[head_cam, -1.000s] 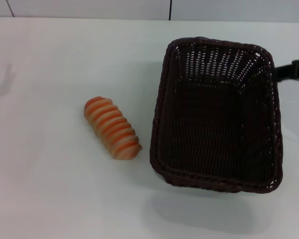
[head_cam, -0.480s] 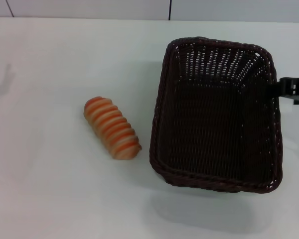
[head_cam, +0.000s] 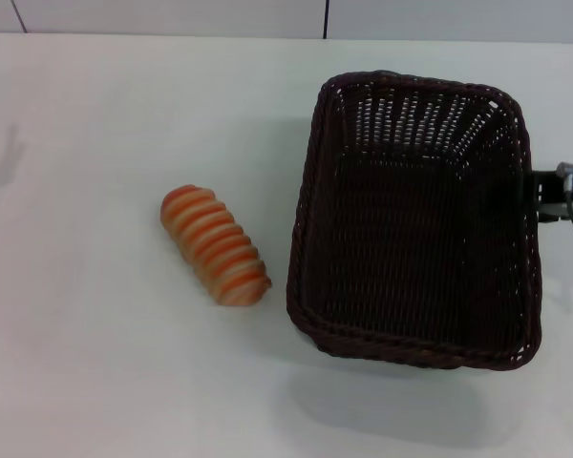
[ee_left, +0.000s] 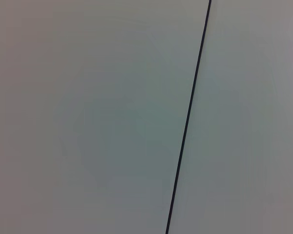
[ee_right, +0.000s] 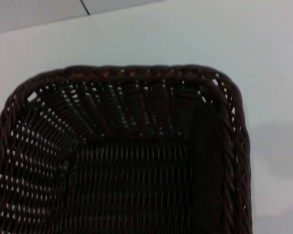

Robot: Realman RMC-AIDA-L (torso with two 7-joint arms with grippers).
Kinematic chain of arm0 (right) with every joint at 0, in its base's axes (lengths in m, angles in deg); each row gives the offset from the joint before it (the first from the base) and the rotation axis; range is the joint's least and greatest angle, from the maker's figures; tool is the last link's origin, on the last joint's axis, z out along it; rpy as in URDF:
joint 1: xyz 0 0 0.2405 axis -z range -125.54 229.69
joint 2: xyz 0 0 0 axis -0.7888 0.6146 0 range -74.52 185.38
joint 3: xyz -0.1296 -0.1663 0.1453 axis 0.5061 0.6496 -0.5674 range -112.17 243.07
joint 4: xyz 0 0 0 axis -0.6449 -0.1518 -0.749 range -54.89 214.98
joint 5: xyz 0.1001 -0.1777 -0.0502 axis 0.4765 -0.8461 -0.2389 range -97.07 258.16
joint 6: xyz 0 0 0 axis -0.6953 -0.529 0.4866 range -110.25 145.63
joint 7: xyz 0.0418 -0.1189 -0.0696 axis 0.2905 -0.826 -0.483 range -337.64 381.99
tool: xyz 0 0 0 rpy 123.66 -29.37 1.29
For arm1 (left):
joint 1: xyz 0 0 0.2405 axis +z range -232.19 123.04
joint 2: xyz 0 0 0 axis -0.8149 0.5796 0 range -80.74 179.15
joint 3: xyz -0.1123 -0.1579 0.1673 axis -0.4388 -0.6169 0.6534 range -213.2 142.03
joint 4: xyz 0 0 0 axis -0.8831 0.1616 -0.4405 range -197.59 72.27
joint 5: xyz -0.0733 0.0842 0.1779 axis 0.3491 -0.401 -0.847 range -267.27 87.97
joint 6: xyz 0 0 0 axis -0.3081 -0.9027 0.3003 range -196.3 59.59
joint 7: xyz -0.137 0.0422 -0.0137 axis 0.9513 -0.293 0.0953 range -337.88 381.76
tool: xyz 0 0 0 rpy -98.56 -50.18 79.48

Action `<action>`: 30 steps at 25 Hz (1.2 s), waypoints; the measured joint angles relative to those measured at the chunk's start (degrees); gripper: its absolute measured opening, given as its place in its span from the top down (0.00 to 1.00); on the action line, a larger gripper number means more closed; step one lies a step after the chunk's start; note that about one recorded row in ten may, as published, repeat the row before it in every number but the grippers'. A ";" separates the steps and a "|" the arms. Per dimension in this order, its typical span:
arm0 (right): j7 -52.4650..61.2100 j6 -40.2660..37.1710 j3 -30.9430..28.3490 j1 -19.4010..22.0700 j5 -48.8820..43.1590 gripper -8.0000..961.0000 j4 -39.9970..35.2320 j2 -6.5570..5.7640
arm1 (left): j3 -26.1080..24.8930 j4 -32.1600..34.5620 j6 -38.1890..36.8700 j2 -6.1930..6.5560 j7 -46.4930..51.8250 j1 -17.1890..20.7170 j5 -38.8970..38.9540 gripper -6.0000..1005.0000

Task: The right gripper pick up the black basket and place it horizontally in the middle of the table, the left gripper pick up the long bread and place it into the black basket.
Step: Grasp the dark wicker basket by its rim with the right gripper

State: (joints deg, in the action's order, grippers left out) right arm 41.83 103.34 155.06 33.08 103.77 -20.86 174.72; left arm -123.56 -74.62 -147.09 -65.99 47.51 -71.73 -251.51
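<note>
The black basket [head_cam: 302,239] stands on the right half of the white table [head_cam: 115,105], its long side running front to back. The right wrist view looks down into it, showing a rim corner [ee_right: 224,97]. My right gripper [head_cam: 552,193] is at the outside of the basket's right rim, about halfway along, mostly cut off by the frame edge. The long bread [head_cam: 216,245], striped orange and tan, lies on the table left of the basket, apart from it. My left gripper is out of view.
A grey wall with a dark seam [head_cam: 326,17] runs along the table's far edge. The left wrist view shows only a pale panel with a black seam [ee_left: 188,122]. A faint shadow [head_cam: 5,157] falls on the table's far left.
My right gripper has moved along the basket's right rim, from its far corner toward the middle. The basket and the bread have stayed in place.
</note>
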 joint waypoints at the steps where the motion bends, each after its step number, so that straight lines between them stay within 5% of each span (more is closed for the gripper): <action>1: 0.01 -0.05 0.14 0.01 -0.03 0.24 0.22 0.02 | 0.00 0.00 0.00 0.00 0.00 0.02 0.02 0.16; 30: 0.20 -3.14 2.15 -3.45 0.51 0.24 8.44 -0.05 | 0.00 0.17 0.01 0.06 0.00 0.01 0.24 0.16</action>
State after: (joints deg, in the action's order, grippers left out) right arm 42.03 100.19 157.21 29.63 104.28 -12.43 174.67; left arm -123.56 -74.45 -147.08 -65.93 47.52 -71.72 -251.27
